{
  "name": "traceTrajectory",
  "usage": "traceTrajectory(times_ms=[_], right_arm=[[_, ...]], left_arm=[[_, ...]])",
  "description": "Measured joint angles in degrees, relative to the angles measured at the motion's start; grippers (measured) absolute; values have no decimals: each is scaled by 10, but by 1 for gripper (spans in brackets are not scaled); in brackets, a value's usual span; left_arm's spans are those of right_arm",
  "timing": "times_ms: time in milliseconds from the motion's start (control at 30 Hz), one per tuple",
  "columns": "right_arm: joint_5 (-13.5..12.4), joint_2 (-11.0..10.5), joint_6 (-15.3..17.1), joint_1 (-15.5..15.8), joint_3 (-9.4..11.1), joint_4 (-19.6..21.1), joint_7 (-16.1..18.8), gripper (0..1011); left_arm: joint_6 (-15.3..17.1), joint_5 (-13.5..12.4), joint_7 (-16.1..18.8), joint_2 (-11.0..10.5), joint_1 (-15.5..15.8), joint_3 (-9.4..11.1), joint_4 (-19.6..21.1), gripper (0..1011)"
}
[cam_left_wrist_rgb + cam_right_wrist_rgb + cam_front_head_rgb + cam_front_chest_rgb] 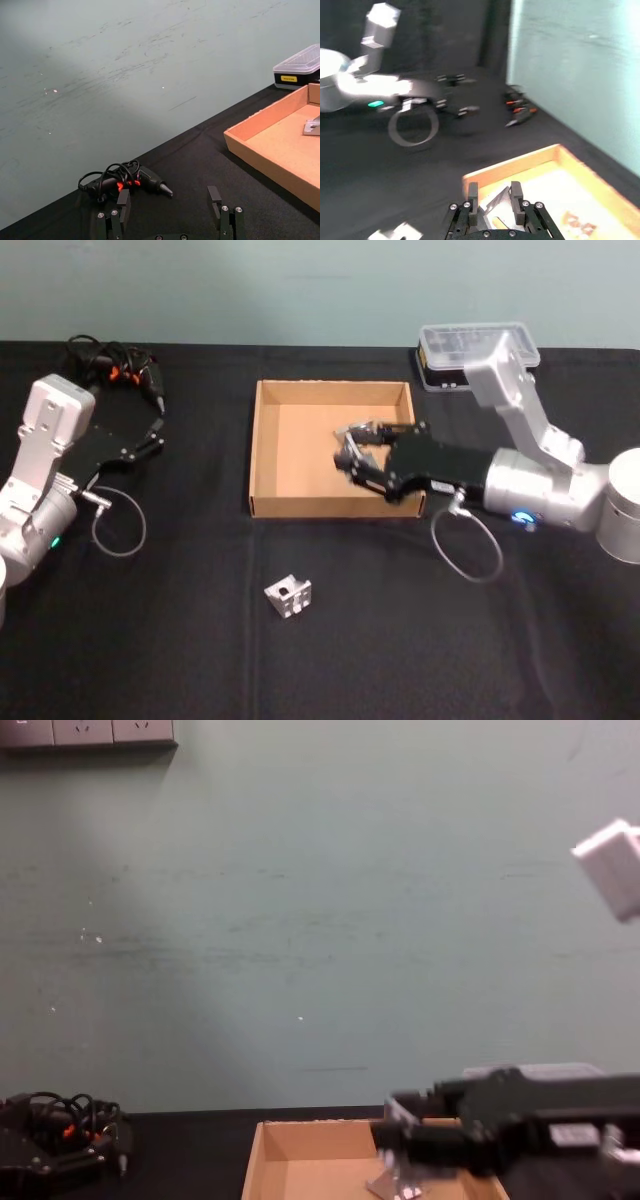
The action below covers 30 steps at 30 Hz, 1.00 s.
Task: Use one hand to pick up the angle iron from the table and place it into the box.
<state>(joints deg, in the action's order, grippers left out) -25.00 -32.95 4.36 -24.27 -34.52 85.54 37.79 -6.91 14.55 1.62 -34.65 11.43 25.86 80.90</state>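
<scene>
The tan box [330, 506] sits mid-table on the black table [450, 640]. My right gripper [352, 452] reaches in over the box's right wall and is shut on a small silver angle iron [350, 456]. In the right wrist view the angle iron [496, 202] sits between the two fingers [472, 192], over the box floor. The chest view shows it [393, 1182] hanging under the gripper [395, 1160] inside the box [262, 1160]. A second angle iron [288, 597] lies on the table in front of the box. My left gripper [157, 437] is parked open at the far left.
A black case with a clear lid [478, 350] stands behind the box's right corner. A black power tool with tangled cable [115, 365] lies at the back left, just beyond the left gripper [169, 202]. Cable loops hang from both wrists.
</scene>
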Motion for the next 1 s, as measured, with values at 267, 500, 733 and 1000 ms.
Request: traceTrajectory(times_ms=[267,500,733,1000], right_arm=[[32,73,40,-45,9,-70,-80,397],[56,116,68,-77,6,-131,-106,396],[79,144,93,-99,-4,-183,-108,396],[88,151,104,-100,-5,-192,-98,396]], left_arm=[[0,0,0,0,0,0,0,1000],[0,0,0,0,0,0,0,1000],[0,0,0,0,0,0,0,1000],[0,0,0,0,0,0,0,1000]])
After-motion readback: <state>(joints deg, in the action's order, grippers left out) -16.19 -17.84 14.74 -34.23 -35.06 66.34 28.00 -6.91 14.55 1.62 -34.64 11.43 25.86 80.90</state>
